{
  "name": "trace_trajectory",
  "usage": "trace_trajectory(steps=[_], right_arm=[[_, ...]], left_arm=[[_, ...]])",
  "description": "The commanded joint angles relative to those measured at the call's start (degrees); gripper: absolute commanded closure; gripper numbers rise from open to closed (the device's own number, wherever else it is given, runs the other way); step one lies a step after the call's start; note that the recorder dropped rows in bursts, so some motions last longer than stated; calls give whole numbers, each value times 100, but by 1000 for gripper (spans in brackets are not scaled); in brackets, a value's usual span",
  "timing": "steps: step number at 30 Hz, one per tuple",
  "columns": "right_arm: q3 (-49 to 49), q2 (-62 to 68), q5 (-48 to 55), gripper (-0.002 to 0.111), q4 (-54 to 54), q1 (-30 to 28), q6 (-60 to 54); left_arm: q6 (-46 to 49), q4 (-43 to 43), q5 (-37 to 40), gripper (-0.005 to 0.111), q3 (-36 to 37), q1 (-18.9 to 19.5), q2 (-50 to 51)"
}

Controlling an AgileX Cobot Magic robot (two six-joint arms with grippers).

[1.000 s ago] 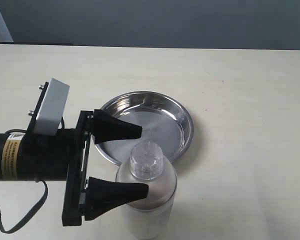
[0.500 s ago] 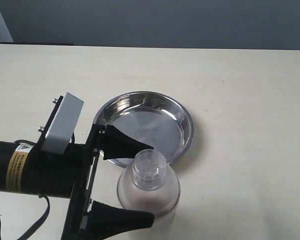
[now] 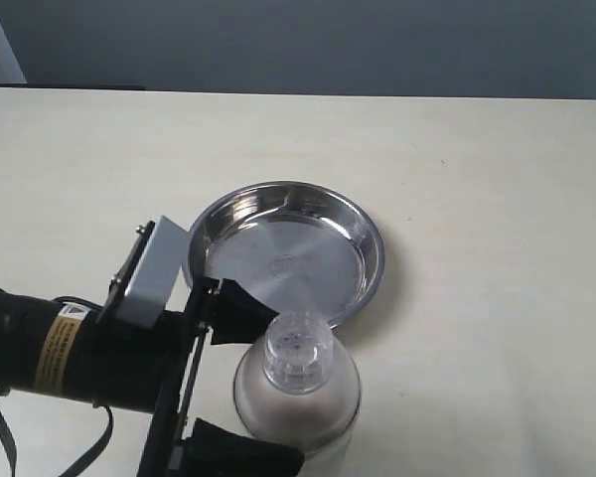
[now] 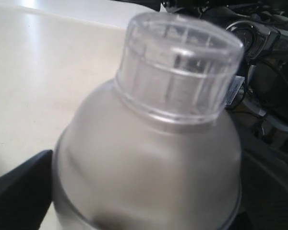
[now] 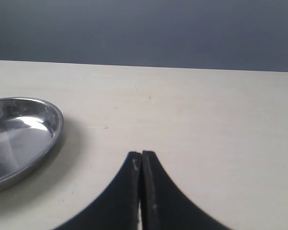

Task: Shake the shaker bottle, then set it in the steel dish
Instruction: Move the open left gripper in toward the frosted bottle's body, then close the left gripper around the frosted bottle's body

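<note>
The shaker bottle (image 3: 296, 396) is held tipped above the front of the table, with a frosted dome, a clear perforated cap and pinkish granules inside. My left gripper (image 3: 281, 390) is shut on its body, one black finger (image 3: 240, 306) on the dish side and the other at the near side. In the left wrist view the shaker bottle (image 4: 149, 158) fills the picture, and a finger (image 4: 19, 194) shows on each side of it. The steel dish (image 3: 366, 250) lies just beyond the bottle with nothing in it. My right gripper (image 5: 142, 154) is shut on nothing, over bare table beside the steel dish (image 5: 19, 139).
The cream table (image 3: 477, 199) spreads to the right of and behind the dish. A dark wall runs along its far edge. My left arm's black body with a yellow label (image 3: 55, 353) fills the lower left of the exterior view.
My left gripper and the bottle in it have moved toward the near edge of the table, away from the dish, and the arm has turned slightly. The dish has stayed put.
</note>
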Motion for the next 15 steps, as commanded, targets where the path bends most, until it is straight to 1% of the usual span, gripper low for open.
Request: trace_trajectory(steps=[1,15], right_arm=[[7,-22,-52,109,0,21,-4],[7,-22,-52,109,0,21,-4]], left_arm=[[166,66,-1,14,17,-58,214],[636,-33,-1,14,17,-58,945]])
